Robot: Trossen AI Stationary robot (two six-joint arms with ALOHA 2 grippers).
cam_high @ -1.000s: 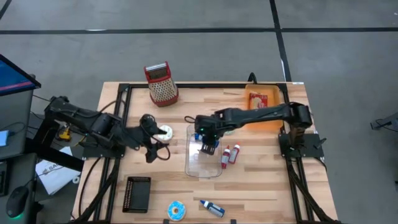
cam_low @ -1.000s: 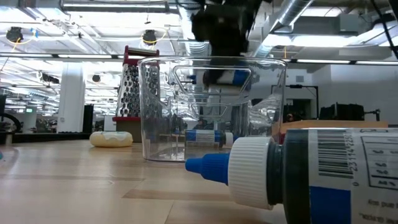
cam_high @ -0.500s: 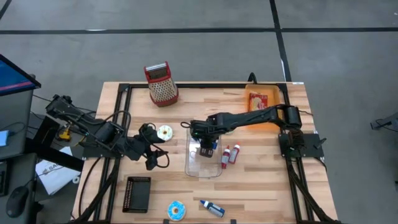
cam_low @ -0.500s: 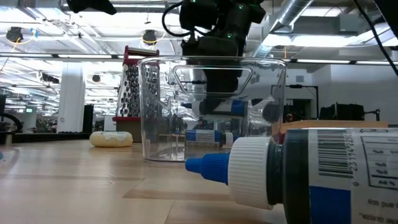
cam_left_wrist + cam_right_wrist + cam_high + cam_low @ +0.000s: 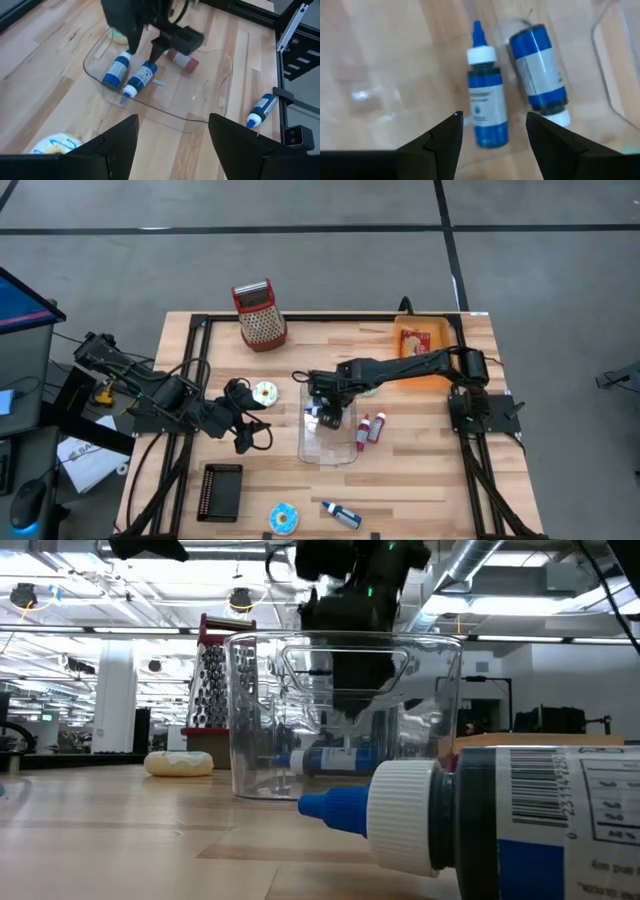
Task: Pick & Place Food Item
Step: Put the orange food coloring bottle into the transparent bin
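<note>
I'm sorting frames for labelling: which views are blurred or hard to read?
Right wrist view: soft, the two blue bottles smeared. Low view: the near bottle fills the foreground, and the clear container distorts whatever stands behind it. High view: sharp, evenly lit.

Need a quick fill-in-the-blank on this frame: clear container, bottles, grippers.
1. Inside the clear container lie ___ blue bottles.
2. The right gripper hangs over them with its fingers ___.
3. The grater has a ___ handle.
4. Beside the container, outside it, lie two ___ bottles.

Missing words: two; open; red; red
</note>
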